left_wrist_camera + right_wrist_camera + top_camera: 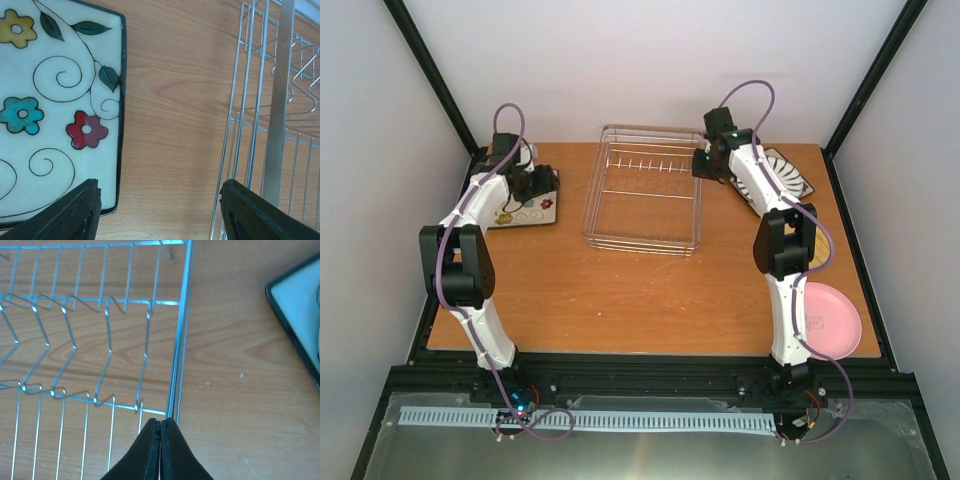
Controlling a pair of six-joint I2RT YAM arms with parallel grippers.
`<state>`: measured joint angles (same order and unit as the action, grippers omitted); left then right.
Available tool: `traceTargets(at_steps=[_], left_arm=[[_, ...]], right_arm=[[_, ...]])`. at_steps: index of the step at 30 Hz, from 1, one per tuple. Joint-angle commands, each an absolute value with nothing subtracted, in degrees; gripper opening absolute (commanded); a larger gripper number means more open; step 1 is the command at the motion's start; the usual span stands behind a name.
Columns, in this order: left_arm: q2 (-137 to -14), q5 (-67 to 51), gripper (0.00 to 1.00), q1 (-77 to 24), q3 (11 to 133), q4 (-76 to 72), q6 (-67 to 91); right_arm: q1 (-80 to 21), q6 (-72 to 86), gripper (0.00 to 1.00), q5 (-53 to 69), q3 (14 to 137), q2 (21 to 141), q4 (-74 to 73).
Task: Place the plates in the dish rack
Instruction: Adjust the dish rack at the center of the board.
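Three plates show plainly on the bench (620, 300), and a fourth shows only in part; all of them lie flat outside the dish rack (590, 212). Farthest left, near the back corner, sits the square floral plate (525, 210), white with a dark rim and with yellow, teal and red flowers. The left fingers (75, 210) are spread wide. In the left wrist view one tip is over the floral plate's corner and the other is over the rack's left wall, with bare wood between them. Whether they touch anything cannot be told.

The rack stands at the middle back of the bench, its row of upright prongs (107, 315) running across it. The right fingers (150, 455) are pressed together, their tips at the wire of the rack's right rim; contact cannot be judged.

Just right of the rack, under the right arm, lies the square striped plate (790, 178). Nearer, a tan plate (817, 256) peeks out from behind that arm's elbow. The round pink plate (832, 322) rests at the near right edge, well apart from the rack.
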<state>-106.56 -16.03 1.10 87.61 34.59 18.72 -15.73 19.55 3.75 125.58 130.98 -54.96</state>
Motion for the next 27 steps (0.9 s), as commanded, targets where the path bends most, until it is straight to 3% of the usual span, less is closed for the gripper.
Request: traceTargets(at_steps=[1,9,14,17,21,27], left_arm=[[-104.32,-16.01,0.67,0.83,87.04,33.72,18.75],[-104.11,-16.41,0.66,0.87,85.25,32.92,18.86],[-104.26,-16.16,0.67,0.87,85.87,33.0,18.4],[-104.35,-16.17,0.67,0.84,85.87,32.97,18.47],[-104.41,-16.09,0.67,0.81,85.76,32.95,18.32],[-104.5,-15.5,0.67,0.82,85.89,33.3,18.09]], right_arm=[[-15.89,16.55,0.03,2.98,131.16,133.48,-56.98],[-15.8,12.58,0.04,-1.07,134.71,135.28,-59.98],[-15.81,13.07,0.28,-1.27,127.0,129.85,-56.34],[-15.79,13.46,0.29,-1.27,125.62,129.01,-56.02],[-15.74,13.97,0.28,-0.15,125.64,130.23,-56.19],[-15.76,13.26,0.05,-0.05,128.32,132.14,-56.55]])
